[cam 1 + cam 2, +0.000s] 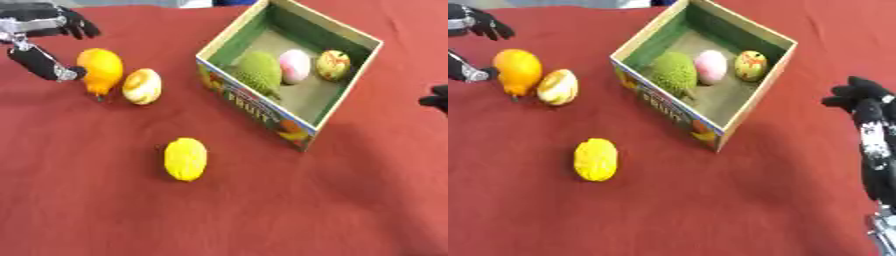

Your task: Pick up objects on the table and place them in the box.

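Note:
An orange fruit (101,70) lies at the far left, with a yellow-and-white striped fruit (142,86) touching its right side. A yellow bumpy fruit (185,158) lies alone nearer the front. The cardboard fruit box (249,112) stands at the back right, holding a green spiky fruit (259,72), a pink fruit (295,66) and a yellow-red fruit (333,65). My left hand (39,60) is open at the top left, its thumb against the orange fruit's left side and its fingers (74,25) above and behind it. My right hand (870,130) hovers open at the right edge, fingers pointing left.
A red cloth (105,210) covers the whole table. The box sits askew, one corner pointing toward me. Bare cloth stretches across the front and between the yellow fruit and the box.

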